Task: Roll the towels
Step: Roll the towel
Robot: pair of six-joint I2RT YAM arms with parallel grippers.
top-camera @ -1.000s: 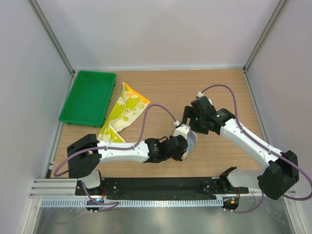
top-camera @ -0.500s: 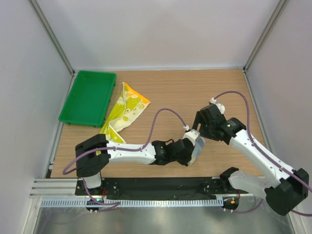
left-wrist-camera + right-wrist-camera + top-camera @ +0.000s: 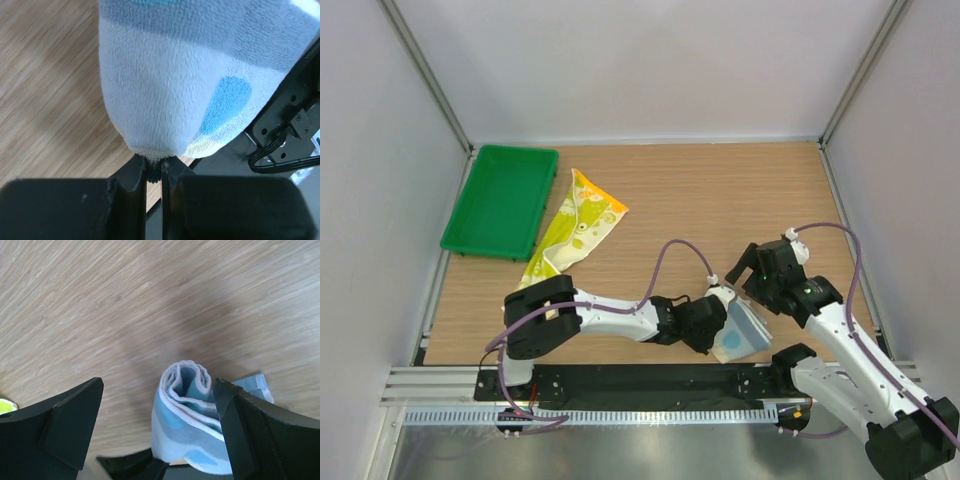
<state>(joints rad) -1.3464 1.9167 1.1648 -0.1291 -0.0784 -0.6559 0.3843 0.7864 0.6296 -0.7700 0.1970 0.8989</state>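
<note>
A light blue towel [image 3: 738,333] lies loosely rolled at the table's near edge, right of centre. My left gripper [image 3: 716,322] is shut on the roll's near end [image 3: 154,159], pinching the hem; the roll [image 3: 165,85] stretches away from the jaws. My right gripper [image 3: 752,283] hovers over the roll's other end, open wide. In the right wrist view the coiled end [image 3: 187,390] shows between the fingers, close to the right finger [image 3: 235,410]. A yellow-green towel [image 3: 575,232] lies flat and unrolled at the back left.
A green tray [image 3: 500,200] sits at the far left, beside the yellow-green towel. The black base rail [image 3: 295,115] runs right next to the blue roll, which overhangs the table's front edge. Grey walls enclose the table.
Both arms moved right and toward the near edge, the left one carrying the blue towel along. The right gripper's jaws spread wider.
</note>
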